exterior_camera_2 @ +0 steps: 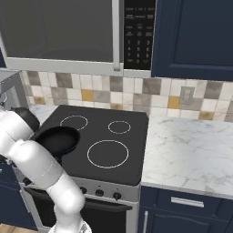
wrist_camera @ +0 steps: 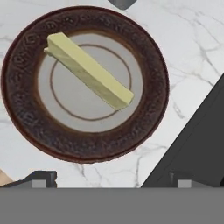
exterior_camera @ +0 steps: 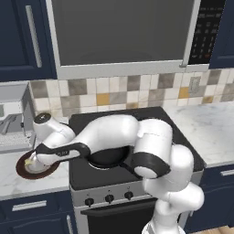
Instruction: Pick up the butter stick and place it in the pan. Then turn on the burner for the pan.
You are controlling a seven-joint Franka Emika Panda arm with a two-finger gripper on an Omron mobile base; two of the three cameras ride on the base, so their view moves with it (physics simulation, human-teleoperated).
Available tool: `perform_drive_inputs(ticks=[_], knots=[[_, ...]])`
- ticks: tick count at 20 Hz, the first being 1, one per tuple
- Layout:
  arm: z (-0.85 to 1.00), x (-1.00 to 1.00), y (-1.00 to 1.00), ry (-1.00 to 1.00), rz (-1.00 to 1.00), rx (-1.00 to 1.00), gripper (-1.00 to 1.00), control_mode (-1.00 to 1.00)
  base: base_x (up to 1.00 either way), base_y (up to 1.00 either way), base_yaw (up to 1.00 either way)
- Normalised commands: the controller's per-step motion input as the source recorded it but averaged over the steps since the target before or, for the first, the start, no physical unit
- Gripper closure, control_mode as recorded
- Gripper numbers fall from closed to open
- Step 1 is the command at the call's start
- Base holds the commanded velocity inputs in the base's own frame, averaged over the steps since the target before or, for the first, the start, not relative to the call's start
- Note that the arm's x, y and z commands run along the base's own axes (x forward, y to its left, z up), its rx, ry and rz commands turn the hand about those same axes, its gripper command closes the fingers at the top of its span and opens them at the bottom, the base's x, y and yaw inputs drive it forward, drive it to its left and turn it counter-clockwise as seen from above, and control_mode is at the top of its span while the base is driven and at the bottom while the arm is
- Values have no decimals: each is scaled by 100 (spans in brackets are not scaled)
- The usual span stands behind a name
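Counter: white marble counter [exterior_camera: 27, 176] on both sides of a black glass cooktop [exterior_camera_2: 129, 136], dark blue cabinets below and above.
Wall: a backsplash [exterior_camera: 119, 93] of beige, grey and ochre tiles, with a microwave [exterior_camera: 121, 34] mounted over the stove.
Stove front: a row of dark knobs [exterior_camera: 109, 198] along the front edge.
Pan: the pan [exterior_camera_2: 57, 140] sits on the front left of the cooktop (the arm covers much of it in the left base view).
Burner: white rings mark the glass; the burner [exterior_camera_2: 108, 154] at front right lies bare.
Plate: a brown-rimmed plate [wrist_camera: 148, 65] with a grey centre rests on the counter just left of the stove.
Butter stick: the butter stick [wrist_camera: 89, 71] lies diagonally across the plate's centre.
Hand: the hand [wrist_camera: 111, 180] hovers above the plate, fingertips [wrist_camera: 41, 179] spread wide, holding nothing and clear of the butter.
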Motion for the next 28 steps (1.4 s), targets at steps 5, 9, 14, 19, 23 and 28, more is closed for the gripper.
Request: perform_drive_inputs(ticks=[5, 9, 14, 19, 23, 28], knots=[[0, 17, 19, 2, 1, 0, -100, -100, 0, 0, 0], [0, 23, 1, 0, 7, -5, -100, -100, 0, 0, 0], [-15, 15, 0, 0, 17, -5, -100, -100, 0, 0, 0], [-21, 29, 5, 0, 22, -1, -100, -100, 0, 0, 0], [-17, 32, 0, 0, 25, 0, -100, -100, 0, 0, 0], [-18, 19, 19, 0, 20, 0, -100, -100, 0, 0, 0]])
